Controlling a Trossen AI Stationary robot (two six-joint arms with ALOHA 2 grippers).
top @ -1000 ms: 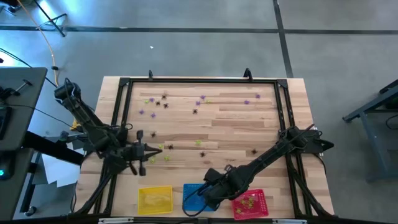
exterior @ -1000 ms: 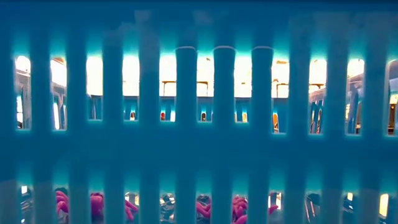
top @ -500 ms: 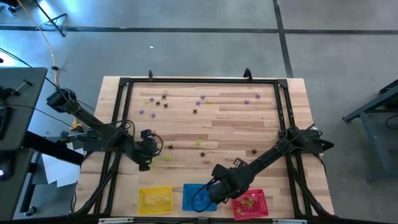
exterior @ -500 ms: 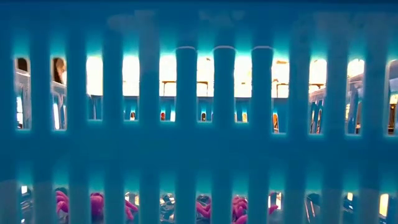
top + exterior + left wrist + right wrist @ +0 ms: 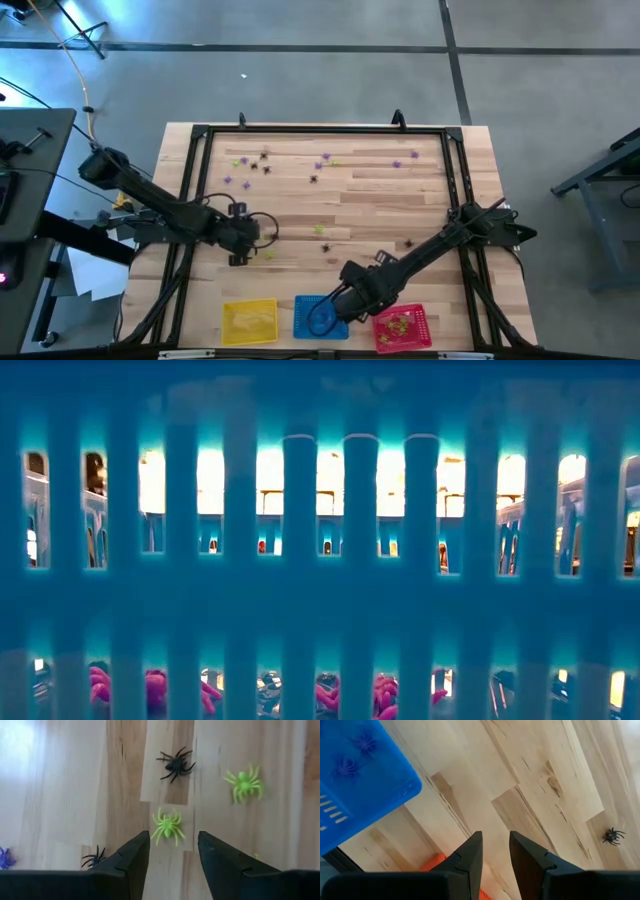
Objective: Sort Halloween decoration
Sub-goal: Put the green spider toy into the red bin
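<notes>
Tiny black, purple and yellow-green spider trinkets lie scattered on the wooden table (image 5: 380, 200), most of them at the far left (image 5: 250, 163). My left gripper (image 5: 255, 238) is open and empty over the left middle of the table. In the left wrist view (image 5: 172, 852) a green spider (image 5: 167, 826) lies just ahead of its fingertips, with a black spider (image 5: 175, 766) and another green one (image 5: 244, 782) beyond. My right gripper (image 5: 340, 297) is open and empty, above the table by the blue basket's (image 5: 360, 770) far right corner. Purple spiders lie in that basket.
A yellow basket (image 5: 249, 322), the blue basket (image 5: 312, 318) and a red basket (image 5: 405, 328) stand in a row at the near edge. The blue basket's mesh (image 5: 320, 610) fills the low view. A black spider (image 5: 612, 836) lies to the right of my right gripper. A dark frame (image 5: 320, 130) rims the table.
My left gripper has turned about and shifted a little toward the table's far edge, to the green spiders. My right gripper has moved from over the blue basket toward the far edge, clear of the basket's rim.
</notes>
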